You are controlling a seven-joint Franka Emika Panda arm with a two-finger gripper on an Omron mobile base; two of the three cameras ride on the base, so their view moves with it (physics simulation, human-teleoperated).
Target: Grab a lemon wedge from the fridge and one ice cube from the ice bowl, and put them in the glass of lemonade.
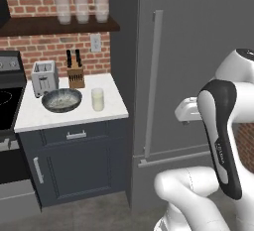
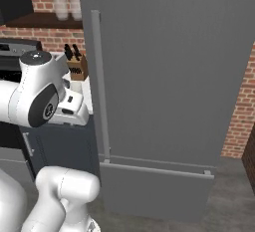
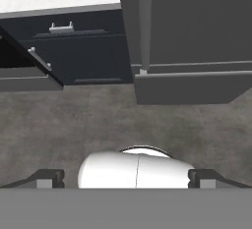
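One tall dark grey fridge (image 1: 198, 51) takes up the right of the left base view, door shut, its long grey vertical bar handle (image 1: 153, 81) running down the left edge of the door. Its lower drawer front (image 2: 154, 191) sits closed beneath. The white arm (image 1: 223, 126) stands folded in front of the fridge, not touching the handle.

Left of the fridge stands a dark blue cabinet (image 1: 74, 160) topped by a white desk (image 1: 34, 116). On the desk, the wide shallow dark grey ice bowl (image 1: 61, 99) with whitish speckled ice sits near the front, just in front of a silver two-slot toaster (image 1: 44, 78). The short clear glass of lemonade (image 1: 97, 99) stands just to the right of the bowl, apart from it and upright. A wooden knife block (image 1: 75, 74) with black handles stands at the back against the brick wall. Three frosted clear glasses (image 1: 82, 5) line a dark shelf above.

The claw (image 3: 125, 179) points down at the grey floor in the hand view; its two dark fingertips (image 3: 47, 178) stand wide apart, holding nothing. The same view shows the bowl and glass at its top edge.

The lemon wedge cannot be seen with the fridge door closed.
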